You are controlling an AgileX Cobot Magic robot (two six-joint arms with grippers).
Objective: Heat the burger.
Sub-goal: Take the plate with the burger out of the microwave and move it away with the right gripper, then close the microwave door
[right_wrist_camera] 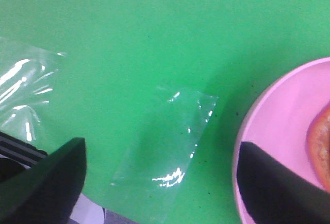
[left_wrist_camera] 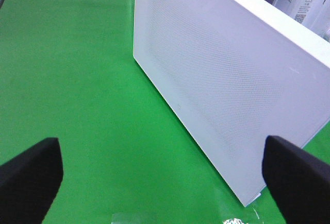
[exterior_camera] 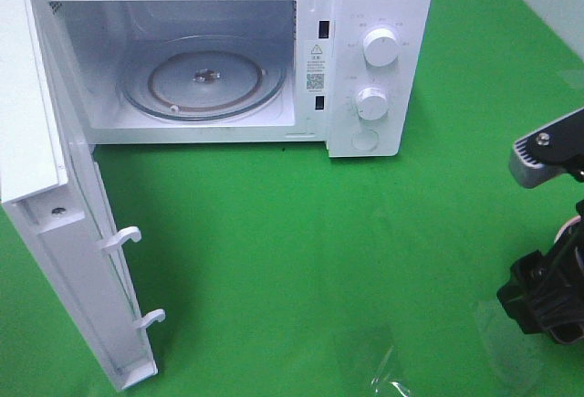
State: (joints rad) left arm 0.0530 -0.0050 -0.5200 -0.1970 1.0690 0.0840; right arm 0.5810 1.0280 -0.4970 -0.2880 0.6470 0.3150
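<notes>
Only a reddish-brown sliver of the burger (right_wrist_camera: pixel 322 149) shows, at the edge of the right wrist view, lying on a pink plate (right_wrist_camera: pixel 273 121). My right gripper (right_wrist_camera: pixel 160 188) is open above the green cloth, one finger (right_wrist_camera: pixel 273 188) over the plate's rim and the other finger (right_wrist_camera: pixel 46 183) over bare cloth, with nothing between them. The white microwave (exterior_camera: pixel 374 59) stands at the back with its door (exterior_camera: pixel 55 196) swung wide and its glass turntable (exterior_camera: pixel 205 82) bare. My left gripper (left_wrist_camera: pixel 162 183) is open and empty, facing the door's outer face (left_wrist_camera: pixel 221 80). The burger is out of the exterior view.
The right arm (exterior_camera: pixel 547 301) sits at the table's right edge. Clear plastic patches lie on the green cloth (exterior_camera: pixel 388 365) (right_wrist_camera: pixel 170 157). Two latch hooks (exterior_camera: pixel 123 237) stick out from the open door's edge. Two knobs (exterior_camera: pixel 379 46) sit on the microwave's panel.
</notes>
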